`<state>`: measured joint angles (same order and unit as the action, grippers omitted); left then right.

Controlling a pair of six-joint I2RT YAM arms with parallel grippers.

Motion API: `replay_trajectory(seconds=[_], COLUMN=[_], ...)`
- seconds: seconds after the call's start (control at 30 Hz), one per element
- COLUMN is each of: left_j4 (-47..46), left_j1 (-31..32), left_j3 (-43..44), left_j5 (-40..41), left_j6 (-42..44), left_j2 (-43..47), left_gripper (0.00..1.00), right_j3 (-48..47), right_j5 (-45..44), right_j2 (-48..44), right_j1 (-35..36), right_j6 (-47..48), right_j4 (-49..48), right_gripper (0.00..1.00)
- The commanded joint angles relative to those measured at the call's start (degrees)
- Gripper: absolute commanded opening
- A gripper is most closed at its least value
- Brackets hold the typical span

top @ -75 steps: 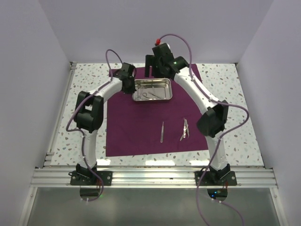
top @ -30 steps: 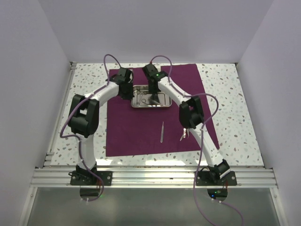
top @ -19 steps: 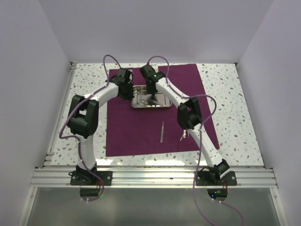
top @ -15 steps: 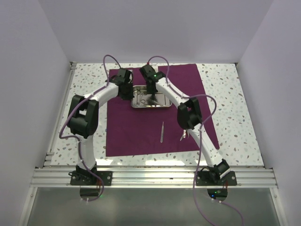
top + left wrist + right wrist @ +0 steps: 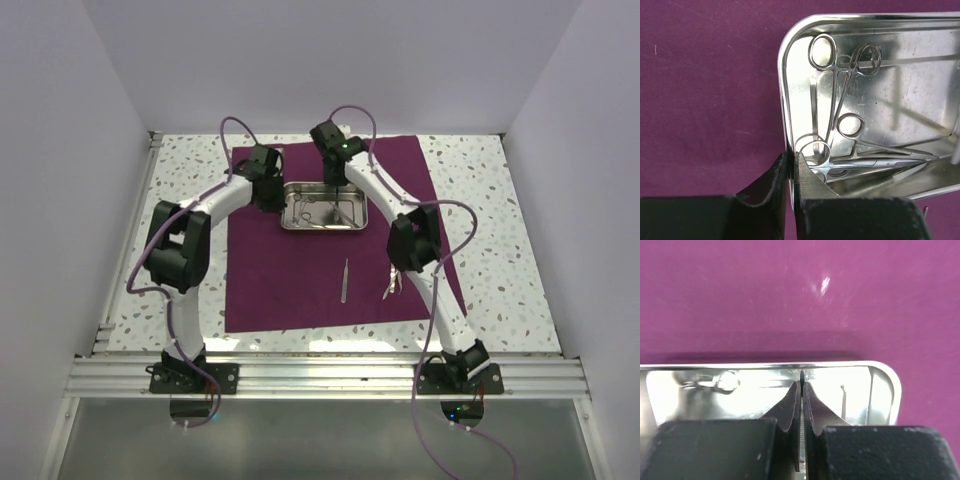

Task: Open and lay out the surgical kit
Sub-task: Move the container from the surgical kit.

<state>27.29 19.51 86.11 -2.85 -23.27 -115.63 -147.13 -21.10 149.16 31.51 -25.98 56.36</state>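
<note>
Emptying tray [image 5: 782,75]: my left gripper [image 5: 790,157] pinches its 9 o'clock rim; right gripper [image 5: 801,385] pressed together at 12 o'clock. Next, I'd lift the forceps [image 5: 840,100].

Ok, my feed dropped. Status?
Left gripper pinching tray rim. Right gripper shut over tray's far rim. Forceps in tray; thin tool, second tool on cloth. Nothing blocking.

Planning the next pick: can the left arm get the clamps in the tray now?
Probably not: the left claw is pinching the rim of the tray and must let go first, though the clamps lie uncovered nearby.
</note>
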Motion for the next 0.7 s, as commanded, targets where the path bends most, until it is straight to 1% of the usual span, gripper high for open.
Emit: replay_trajectory(seconds=[0.0,0.2,0.4,0.5,0.53,0.57,0.6,0.67], left_j4=[0.2,0.3,0.5,0.7,0.7,0.8,1.1,1.4], left_j1=[0.3,0.2,0.2,0.1,0.1,0.1,0.2,0.0], left_j3=[1.7,2.2,4.9,7.2,8.0,9.7,10.6,13.4], left_j5=[-2.7,-2.0,-1.8,-1.6,-1.7,-1.7,-1.6,-1.6], left_j6=[0.1,0.0,-0.4,-1.2,-1.3,-1.8,-2.0,-2.7], left_j2=[-1.5,-2.4,-4.4,-6.4,-7.1,-7.7,-9.2,-10.7], left_gripper=[0.0,0.0,0.0,0.0,0.0,0.0,0.0,0.0], right_j3=[-3.6,-3.3,0.4,6.0,10.8,13.9,20.4,27.6], right_j5=[0.4,0.8,2.3,3.0,3.0,3.6,4.0,5.1], right_j2=[-7.7,-10.7,-15.6,-21.1,-24.9,-26.9,-28.8,-35.1], right_j1=[-0.7,-1.0,-0.9,-0.4,0.0,0.7,1.1,2.8], right_j6=[-0.7,-1.0,-2.4,-3.2,-3.3,-3.5,-3.5,-3.7], right_j4=[-1.5,-1.3,0.0,1.4,1.6,1.6,1.1,0.7], right_gripper=[0.0,0.0,0.0,0.0,0.0,0.0,0.0,0.0])
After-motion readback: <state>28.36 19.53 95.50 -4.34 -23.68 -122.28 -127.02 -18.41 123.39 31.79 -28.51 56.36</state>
